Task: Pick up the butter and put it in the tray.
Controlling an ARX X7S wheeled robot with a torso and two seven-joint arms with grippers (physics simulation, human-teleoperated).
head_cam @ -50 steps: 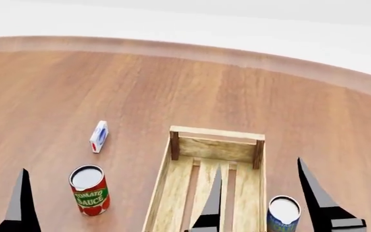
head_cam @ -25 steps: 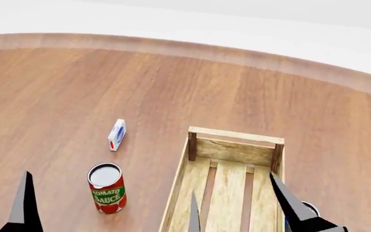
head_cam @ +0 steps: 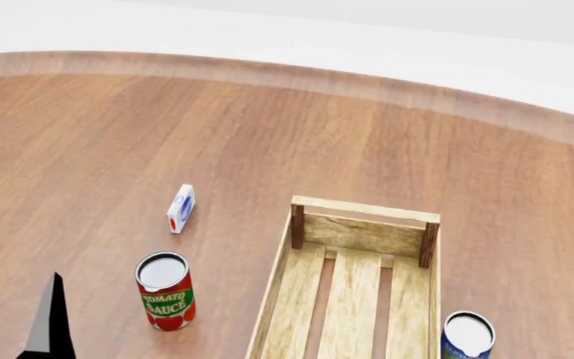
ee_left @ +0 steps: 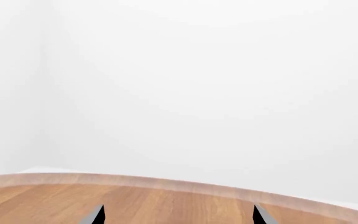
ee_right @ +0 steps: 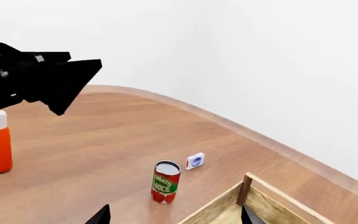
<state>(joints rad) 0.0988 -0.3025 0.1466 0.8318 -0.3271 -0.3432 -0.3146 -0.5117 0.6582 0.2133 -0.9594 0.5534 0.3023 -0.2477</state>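
1. You are looking at a red and green can on the table in the head view; its label is reading "TOMATO SAUCE" in pale letters.
2. You are seeing the same can in the right wrist view, where the lettering is showing as "SAUCE", small and blurred.
3. Nothing else is showing readable text.

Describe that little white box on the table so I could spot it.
Start at the wooden crate. Left of it stands a red can; just beyond the can lies the small carton. Alone among its neighbours, it is flat and white with blue and red marks.
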